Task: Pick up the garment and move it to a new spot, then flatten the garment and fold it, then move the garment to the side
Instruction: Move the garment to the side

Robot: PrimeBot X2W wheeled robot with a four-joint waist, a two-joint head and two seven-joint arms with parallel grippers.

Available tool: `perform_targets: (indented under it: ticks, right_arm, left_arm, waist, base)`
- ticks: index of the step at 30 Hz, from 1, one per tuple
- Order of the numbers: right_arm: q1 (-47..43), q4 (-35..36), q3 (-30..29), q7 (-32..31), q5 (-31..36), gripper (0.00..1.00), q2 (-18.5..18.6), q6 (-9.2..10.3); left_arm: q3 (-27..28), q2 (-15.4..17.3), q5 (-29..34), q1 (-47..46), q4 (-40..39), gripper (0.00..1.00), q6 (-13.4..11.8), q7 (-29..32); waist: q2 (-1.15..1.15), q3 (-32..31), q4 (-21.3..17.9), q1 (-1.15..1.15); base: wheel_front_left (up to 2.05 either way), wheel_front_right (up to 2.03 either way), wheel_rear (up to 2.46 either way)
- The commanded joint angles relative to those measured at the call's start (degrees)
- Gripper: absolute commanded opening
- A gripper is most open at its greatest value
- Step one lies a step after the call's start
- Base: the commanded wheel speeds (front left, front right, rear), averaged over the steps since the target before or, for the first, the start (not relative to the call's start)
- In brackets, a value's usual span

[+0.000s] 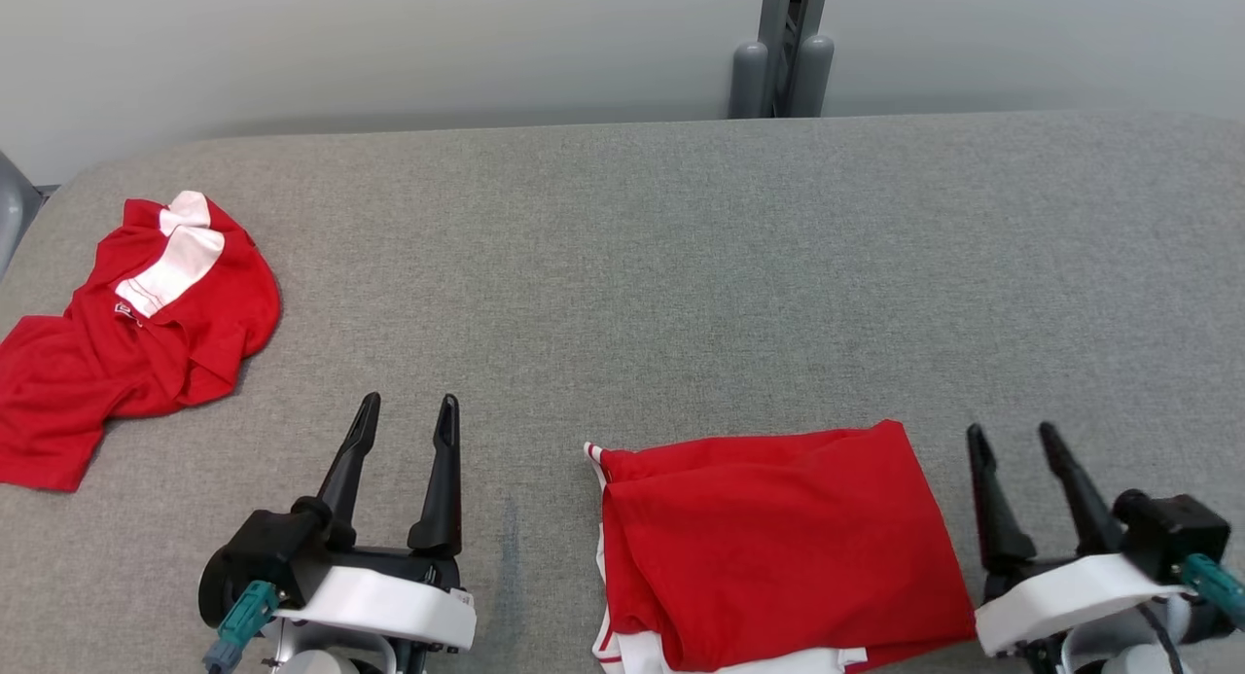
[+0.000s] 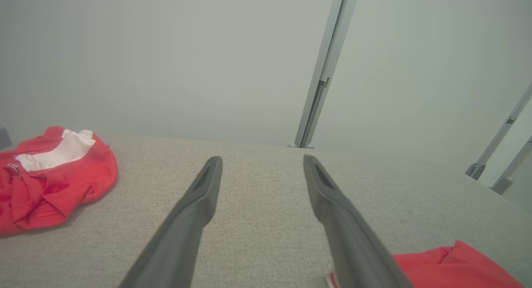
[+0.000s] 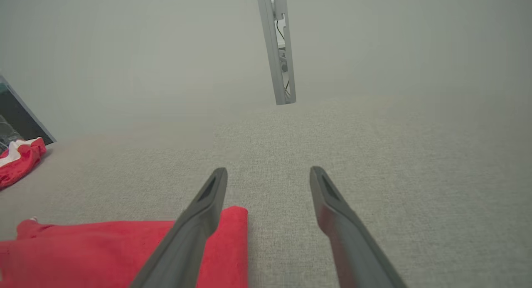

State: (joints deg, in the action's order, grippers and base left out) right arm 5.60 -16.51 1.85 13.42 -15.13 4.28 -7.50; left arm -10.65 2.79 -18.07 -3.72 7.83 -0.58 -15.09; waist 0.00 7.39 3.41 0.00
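A folded red garment (image 1: 778, 548) with white trim lies flat at the table's near edge, between my two grippers. Its corner shows at the lower right of the left wrist view (image 2: 453, 267) and at the lower left of the right wrist view (image 3: 108, 250). My left gripper (image 1: 409, 411) stands open to the left of it, nothing between its fingers (image 2: 199, 205). My right gripper (image 1: 1013, 439) stands open just right of the garment's edge, also empty.
A second red garment (image 1: 126, 334) with white panels lies crumpled at the table's far left, also in the left wrist view (image 2: 50, 176). The grey fabric tabletop (image 1: 661, 266) ends at a pale wall, where a grey metal post (image 1: 783, 47) stands.
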Motion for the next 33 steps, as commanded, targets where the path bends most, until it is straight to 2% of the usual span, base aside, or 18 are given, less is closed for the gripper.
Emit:
perform_targets:
  ticks: [1, 11, 24, 25, 26, 27, 33]
  right_arm:
    - [0.2, -1.1, 0.6, -0.9, -1.3, 1.00, 0.7, 0.02]
    - [1.0, -6.8, 8.4, -8.2, -9.7, 1.00, 2.7, 0.02]
    - [3.1, -10.3, 13.3, -11.8, -12.8, 1.00, 3.6, 0.02]
    - [3.3, -10.5, 13.5, -11.8, -12.9, 0.58, 3.7, 0.02]
    - [3.5, -10.9, 13.8, -11.7, -12.6, 0.25, 4.0, 0.02]
    - [3.8, -11.1, 14.0, -11.4, -12.0, 0.00, 4.1, 0.02]
    - [5.6, -11.9, 14.4, -9.7, -9.9, 0.00, 5.7, 0.04]
  left_arm:
    - [0.0, 0.2, 0.3, -0.2, 0.0, 1.00, 0.1, -0.1]
    - [-0.4, 0.2, 0.9, -1.1, 0.2, 1.00, 0.3, -0.1]
    - [-0.2, 0.2, 1.0, -2.3, 0.5, 1.00, 0.4, -0.1]
    - [-0.2, 0.2, 1.0, -2.3, 0.5, 1.00, 0.4, -0.1]
    - [-0.2, 0.2, 1.0, -2.4, 0.6, 1.00, 0.4, -0.1]
    - [-0.1, 0.2, 1.0, -2.4, 0.6, 1.00, 0.4, -0.1]
    - [0.0, 0.2, 1.5, -2.3, 0.4, 1.00, 0.3, -0.1]
  waist:
    - [0.00, 0.1, 0.0, 0.00]
    - [0.00, 1.4, 0.5, 0.00]
    - [0.00, 2.9, 1.4, 0.00]
    - [0.00, 2.9, 1.4, 0.00]
    - [0.00, 2.9, 1.4, 0.00]
    - [0.00, 2.9, 1.4, 0.00]
    - [0.00, 2.8, 0.9, 0.00]
  base:
    - [0.00, 0.00, 0.00]
    - [0.00, 0.00, 0.00]
    - [0.00, 0.00, 0.00]
    - [0.00, 0.00, 0.00]
    - [0.00, 0.00, 0.00]
    - [0.00, 0.00, 0.00]
    - [0.00, 0.00, 0.00]
